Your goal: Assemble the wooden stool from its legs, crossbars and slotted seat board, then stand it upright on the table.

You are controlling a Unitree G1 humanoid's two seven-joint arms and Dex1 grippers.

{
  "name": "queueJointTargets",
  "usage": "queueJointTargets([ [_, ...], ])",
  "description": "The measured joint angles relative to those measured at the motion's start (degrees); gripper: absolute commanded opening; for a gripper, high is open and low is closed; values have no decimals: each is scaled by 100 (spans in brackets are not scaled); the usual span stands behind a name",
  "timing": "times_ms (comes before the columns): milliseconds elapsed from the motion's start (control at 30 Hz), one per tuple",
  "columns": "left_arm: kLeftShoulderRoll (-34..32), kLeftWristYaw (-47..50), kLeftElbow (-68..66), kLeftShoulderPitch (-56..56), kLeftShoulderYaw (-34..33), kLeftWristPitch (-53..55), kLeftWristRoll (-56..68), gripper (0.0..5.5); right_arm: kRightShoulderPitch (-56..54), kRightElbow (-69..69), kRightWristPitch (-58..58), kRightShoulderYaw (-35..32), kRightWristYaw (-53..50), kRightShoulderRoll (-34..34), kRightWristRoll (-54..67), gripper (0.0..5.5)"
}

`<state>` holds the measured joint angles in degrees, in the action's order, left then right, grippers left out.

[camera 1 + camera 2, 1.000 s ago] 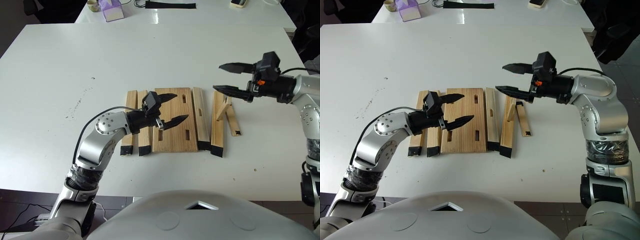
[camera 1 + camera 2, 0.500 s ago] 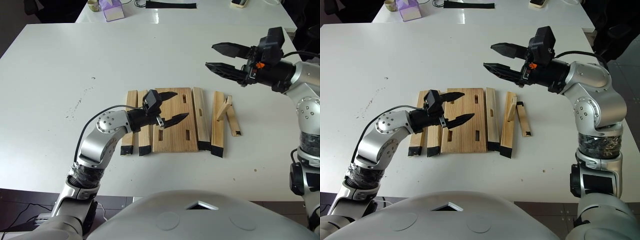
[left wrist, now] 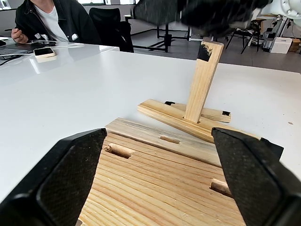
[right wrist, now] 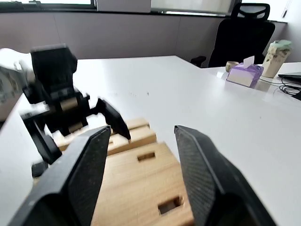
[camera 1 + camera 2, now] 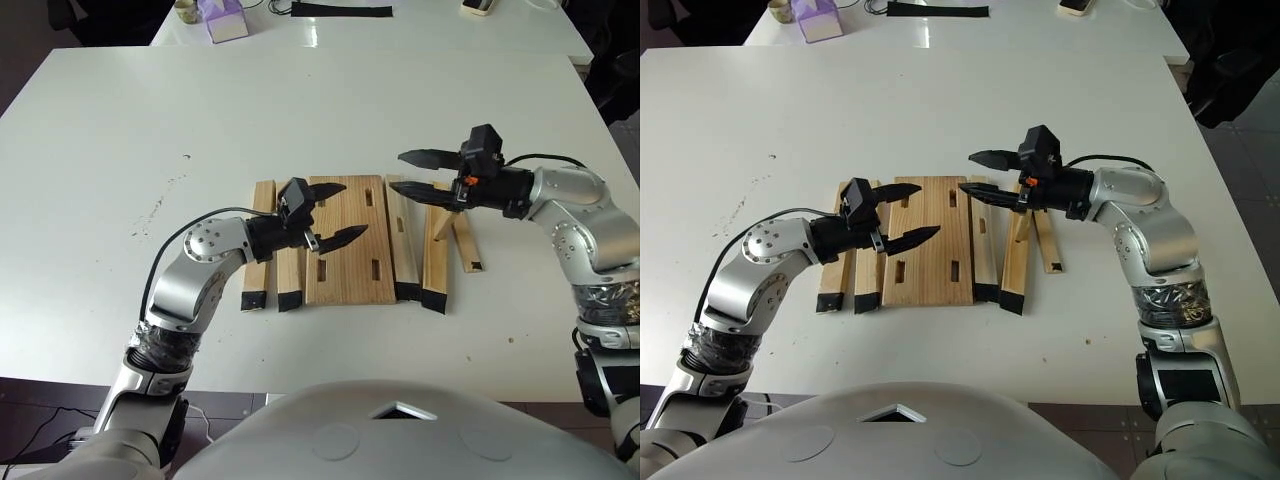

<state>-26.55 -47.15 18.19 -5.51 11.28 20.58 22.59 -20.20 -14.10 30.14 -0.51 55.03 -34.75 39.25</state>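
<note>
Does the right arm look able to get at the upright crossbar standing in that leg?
Probably yes: the right claw is open right above the top of the upright crossbar, with nothing between them.

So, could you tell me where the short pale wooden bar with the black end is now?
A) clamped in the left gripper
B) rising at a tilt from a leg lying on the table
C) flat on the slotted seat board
B: the short bar stands tilted out of a wooden leg that lies flat on the table.
</note>
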Motion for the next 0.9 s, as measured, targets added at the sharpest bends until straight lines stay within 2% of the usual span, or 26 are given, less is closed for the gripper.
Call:
queueJointTargets([
  [133, 1, 28, 7, 133, -27, -28, -3, 414, -324, -873, 974, -758, -556, -56, 1826, 251],
  [200, 4, 94, 6, 253, -58, -76, -28, 414, 24, -1461, 1410, -943, -584, -369, 2491, 251],
  [233, 4, 136, 7, 292, -78, -87, -36, 414, 291, -1626, 1462, -902, -475, -497, 2443, 251],
  [400, 23, 248, 2, 402, -38, -201, -213, 414, 1605, -1570, 715, 52, 625, -1284, 727, 251],
  [600, 94, 361, -178, 387, 87, -457, -576, 414, 2298, -161, -1526, 1207, 935, -1331, -1777, 251],
  [733, 188, 438, -190, 396, 153, -528, -657, 414, 2442, 354, -2333, 1304, 859, -1271, -2404, 251],
  [900, 216, 493, -218, 450, 185, -563, -676, 414, 2647, 428, -2523, 1246, 911, -1257, -2435, 251],
])
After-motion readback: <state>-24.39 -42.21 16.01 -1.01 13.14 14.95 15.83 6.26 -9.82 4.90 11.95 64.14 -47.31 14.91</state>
